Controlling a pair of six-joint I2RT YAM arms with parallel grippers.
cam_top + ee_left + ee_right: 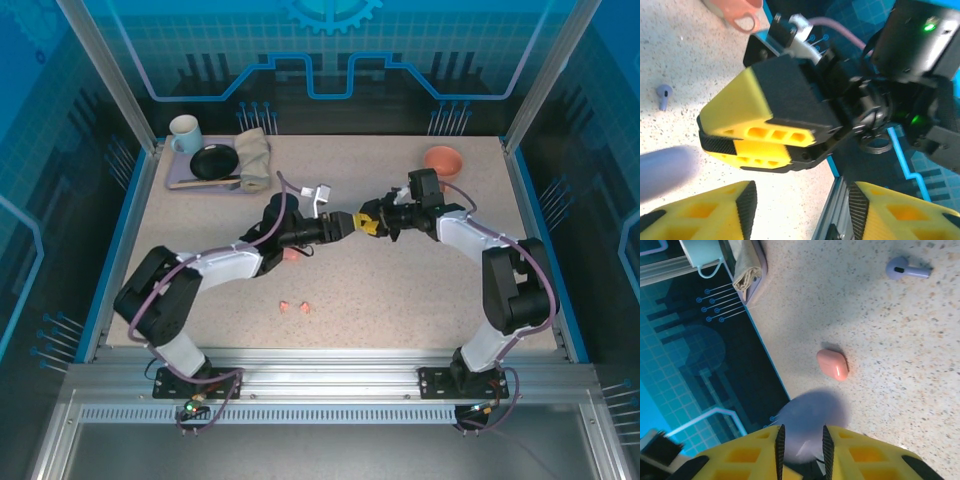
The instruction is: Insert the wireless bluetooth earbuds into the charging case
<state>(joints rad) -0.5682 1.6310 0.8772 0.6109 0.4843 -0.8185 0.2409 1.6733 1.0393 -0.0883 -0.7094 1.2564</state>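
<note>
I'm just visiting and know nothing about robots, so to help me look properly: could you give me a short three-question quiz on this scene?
1. True or false: the left gripper is open, with nothing between its fingers.
2. How many salmon-pink earbuds lie together on the table? A one, B two, C four.
3. What colour is the case nearest the right gripper?
Key: 1 true; 2 B; 3 lilac.

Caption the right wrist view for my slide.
Right pincer near a rounded lilac plastic case above a salmon-pink plastic case and a lilac earbud on speckled tabletop.
</note>
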